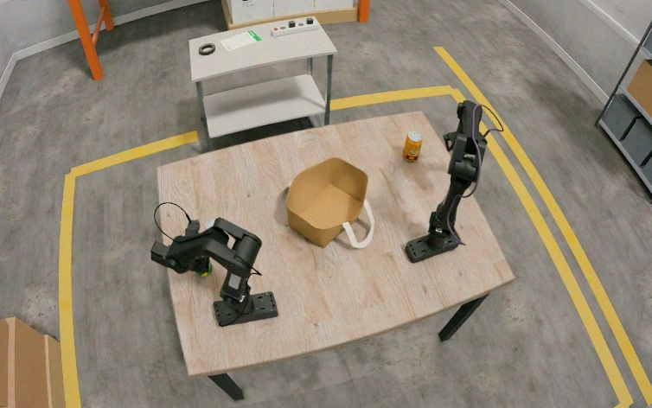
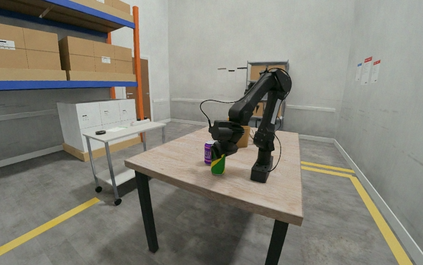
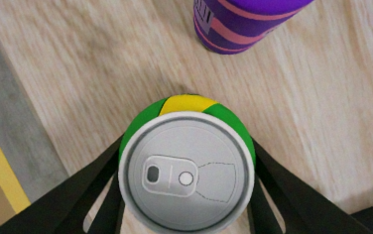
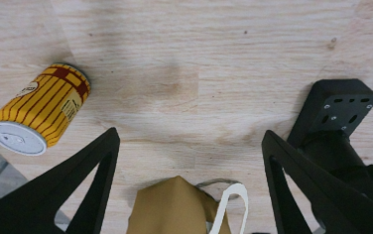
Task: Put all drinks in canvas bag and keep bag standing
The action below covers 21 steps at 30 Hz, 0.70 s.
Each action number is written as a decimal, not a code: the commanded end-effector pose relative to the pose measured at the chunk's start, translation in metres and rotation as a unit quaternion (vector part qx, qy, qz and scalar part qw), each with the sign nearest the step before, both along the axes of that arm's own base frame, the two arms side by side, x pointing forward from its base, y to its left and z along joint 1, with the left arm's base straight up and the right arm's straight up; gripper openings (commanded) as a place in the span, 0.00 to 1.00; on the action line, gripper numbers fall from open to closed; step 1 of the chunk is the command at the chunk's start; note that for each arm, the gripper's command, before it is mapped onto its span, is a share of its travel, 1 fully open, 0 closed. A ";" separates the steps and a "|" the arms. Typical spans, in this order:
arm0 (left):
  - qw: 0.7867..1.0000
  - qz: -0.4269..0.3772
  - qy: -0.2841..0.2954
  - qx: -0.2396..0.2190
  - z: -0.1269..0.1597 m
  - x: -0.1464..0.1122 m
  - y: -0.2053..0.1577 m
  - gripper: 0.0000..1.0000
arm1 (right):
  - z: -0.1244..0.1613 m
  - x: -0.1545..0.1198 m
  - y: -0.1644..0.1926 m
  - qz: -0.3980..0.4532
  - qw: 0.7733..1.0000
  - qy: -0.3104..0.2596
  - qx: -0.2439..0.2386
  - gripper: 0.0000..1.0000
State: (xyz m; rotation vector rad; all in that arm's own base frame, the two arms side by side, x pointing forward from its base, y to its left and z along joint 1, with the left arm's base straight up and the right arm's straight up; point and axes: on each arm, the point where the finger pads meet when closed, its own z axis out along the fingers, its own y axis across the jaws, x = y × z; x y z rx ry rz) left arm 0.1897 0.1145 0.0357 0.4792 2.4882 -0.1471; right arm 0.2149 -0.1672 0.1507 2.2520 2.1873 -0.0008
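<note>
The canvas bag stands with its walls up at mid-table, its visible floor bare. A green-yellow can stands upright near the table's edge. My left gripper is lowered around it with open fingers on either side; the can's lid hides the fingertips in the left wrist view. A purple can stands close beside it, mostly behind the left arm in the top view. An orange can stands at the far right. My right gripper is open and empty, above the table.
A white handle hangs outside the bag toward the right arm's base. The left arm's base stands near the green can. A white trolley stands behind the table.
</note>
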 end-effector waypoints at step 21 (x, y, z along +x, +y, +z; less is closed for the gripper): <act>1.000 -0.001 -0.026 0.016 0.013 0.011 0.008 0.70 | 0.010 -0.001 -0.001 -0.001 1.000 -0.013 -0.021 1.00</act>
